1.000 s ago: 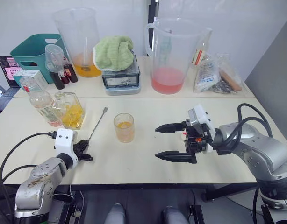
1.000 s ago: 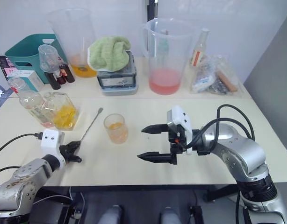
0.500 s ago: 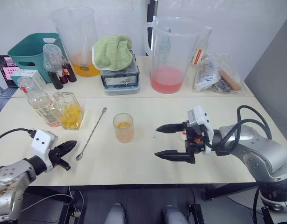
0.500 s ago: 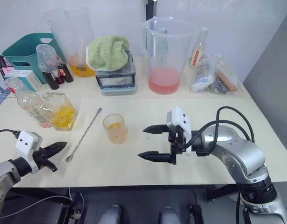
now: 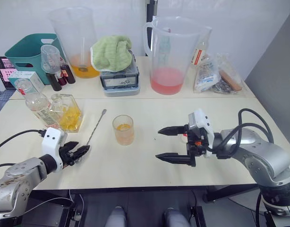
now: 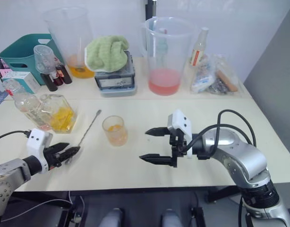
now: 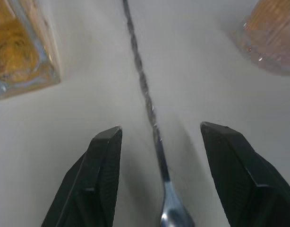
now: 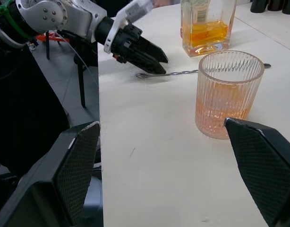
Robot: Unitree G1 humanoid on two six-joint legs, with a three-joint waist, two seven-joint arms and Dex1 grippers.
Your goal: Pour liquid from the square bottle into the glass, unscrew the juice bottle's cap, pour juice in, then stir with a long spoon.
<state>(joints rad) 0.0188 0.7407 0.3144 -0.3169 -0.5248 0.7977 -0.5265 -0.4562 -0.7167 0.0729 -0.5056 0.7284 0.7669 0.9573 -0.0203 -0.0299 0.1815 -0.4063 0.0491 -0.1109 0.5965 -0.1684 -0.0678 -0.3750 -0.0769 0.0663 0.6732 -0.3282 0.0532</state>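
The thin, long silver metal spoon [image 5: 95, 128] lies flat on the pale counter [image 5: 135, 165], its long axis running on a slant from its far tip near the middle of the counter down to its small bowl at the near-left, and that bowl end sits right at the left gripper [image 5: 80, 152]. In the left wrist view the twisted stem runs straight up the gap between the two black fingers [image 7: 103, 175], which stand spread on either side of it without touching, with the bowl [image 7: 171, 218] lowest between them; so the spoon is lined up along the fingers rather than across them, and a close here would, I judge, catch the stem just above the bowl. The left arm is plainly the nearer one. The right gripper [image 5: 172, 144] hovers well apart on the other side of the small clear ribbed glass tumbler [image 5: 123, 129], its fingers spread wide and holding nothing. The tumbler stands upright just to the right of the spoon's stem and holds a shallow orange layer. The squat, angular clear glass bottle with yellow-orange liquid [image 5: 67, 112] stands just to the left of the spoon's upper stem, beside the slim clear plastic juice bottle [image 5: 34, 101]. Stirring looks to be the step in hand.
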